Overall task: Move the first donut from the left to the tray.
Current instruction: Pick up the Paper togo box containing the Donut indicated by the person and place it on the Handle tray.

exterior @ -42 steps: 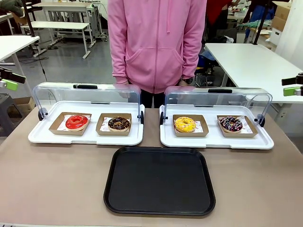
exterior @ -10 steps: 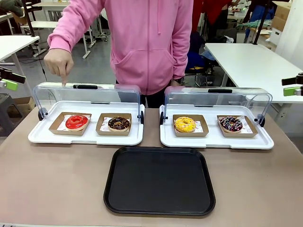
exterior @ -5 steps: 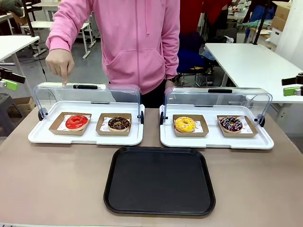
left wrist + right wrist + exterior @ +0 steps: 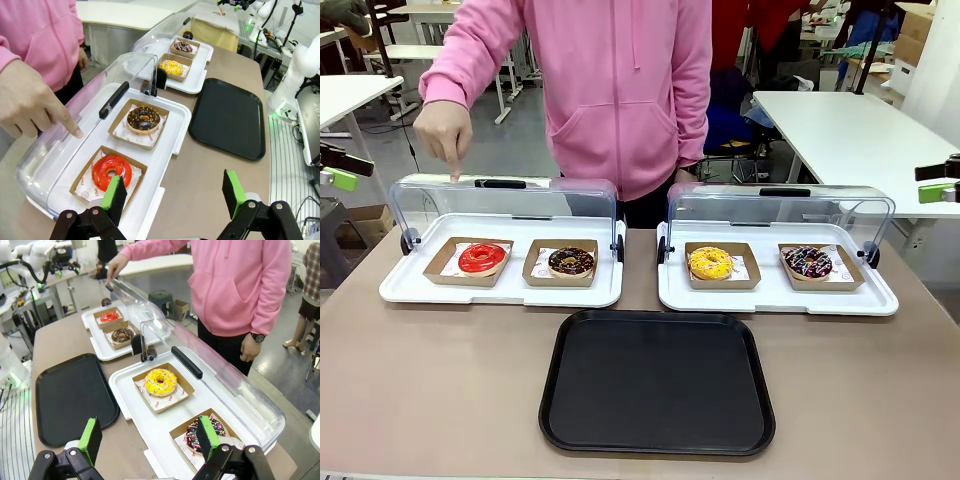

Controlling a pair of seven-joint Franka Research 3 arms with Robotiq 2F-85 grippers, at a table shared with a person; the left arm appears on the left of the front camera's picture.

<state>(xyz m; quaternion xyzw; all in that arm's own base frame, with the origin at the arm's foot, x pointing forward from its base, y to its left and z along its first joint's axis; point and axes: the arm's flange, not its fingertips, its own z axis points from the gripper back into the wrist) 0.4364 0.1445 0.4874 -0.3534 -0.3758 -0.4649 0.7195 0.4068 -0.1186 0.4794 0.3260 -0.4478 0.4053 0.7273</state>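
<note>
A tan table in an open lab holds two white trays. The left gripper hovers, jaws apart. The red donut sits in its cardboard holder, at ten o'clock from the black tray; a person's hand points down from its twelve o'clock. It looks light and soft with a smearable glaze, so the stiffer holder rim is probably the safer hold. The right gripper is likewise spread.

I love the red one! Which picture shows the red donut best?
The left wrist view: the red-glazed donut sits close and large, glaze and hole clear. The front view shows it smaller; the right wrist view shows it tiny and far.
</note>
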